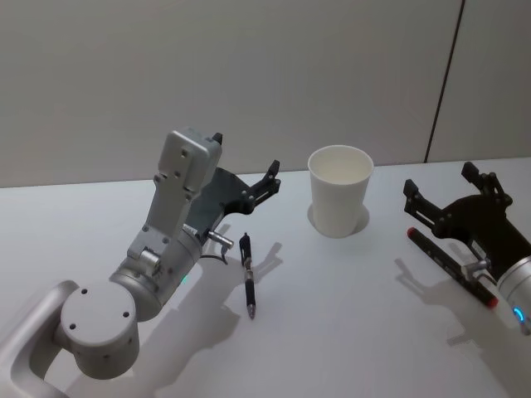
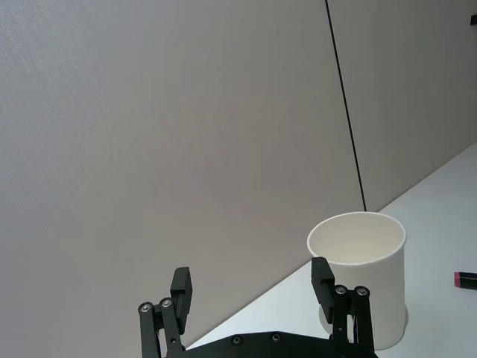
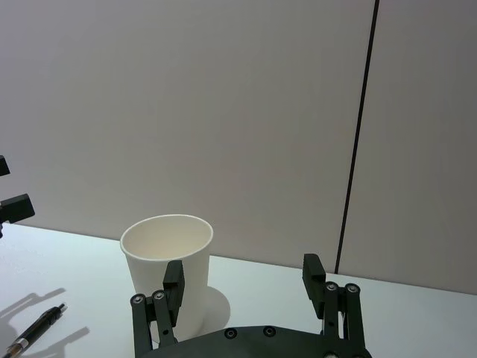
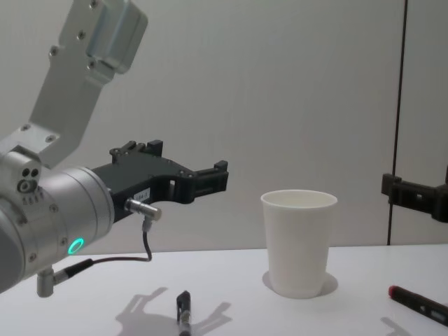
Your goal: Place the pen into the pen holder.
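Observation:
A black pen (image 1: 247,275) lies flat on the white table, just below and in front of my left gripper (image 1: 246,155); it also appears as the pen (image 4: 183,315) and pen (image 3: 33,334). The pen holder, a white paper cup (image 1: 339,191), stands upright between the two arms, empty inside. The left gripper (image 2: 252,282) hangs open above the table, holding nothing and pointing toward the cup (image 2: 359,287). My right gripper (image 1: 440,181) hovers open to the right of the cup (image 3: 160,253), also holding nothing.
A second pen, black with red ends (image 1: 452,265), lies on the table under the right gripper; its red tip (image 2: 466,279) and body (image 4: 420,302) show too. A grey wall rises behind the table. Bare tabletop (image 1: 348,332) spreads in front of the cup.

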